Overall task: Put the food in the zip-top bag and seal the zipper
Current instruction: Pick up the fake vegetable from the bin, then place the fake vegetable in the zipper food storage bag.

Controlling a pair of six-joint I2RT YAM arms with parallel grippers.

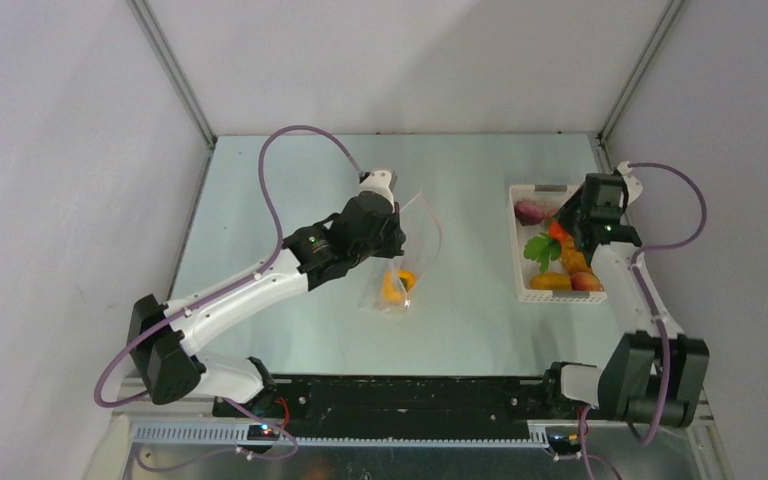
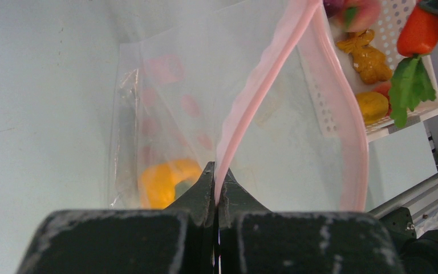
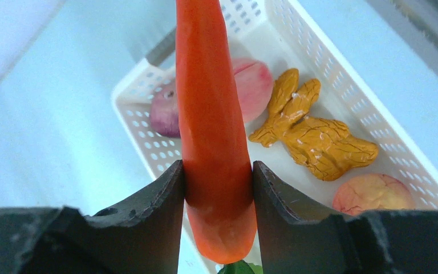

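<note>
two arms reach out over the bench (image 1: 290, 330). the left arm stretches far and rightward to mid-bench, its left tool (image 2: 217, 171) pinched together on the zipper (image 2: 262, 85) of the zip-top bag (image 1: 405, 262), whose mouth hangs open, an orange piece (image 1: 396, 285) inside. the right arm extends far along the right side, its right tool (image 3: 218, 177) clamped around a carrot (image 3: 211, 103) over the white basket (image 1: 520, 290), where more food (image 3: 313, 137) lies.

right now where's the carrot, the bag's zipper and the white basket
carrot (image 3: 214, 114): right wrist view, middle of its orange body
zipper (image 2: 234, 117): left wrist view, lower part of the nearer pink strip
white basket (image 3: 148, 145): right wrist view, its left perforated wall
</note>
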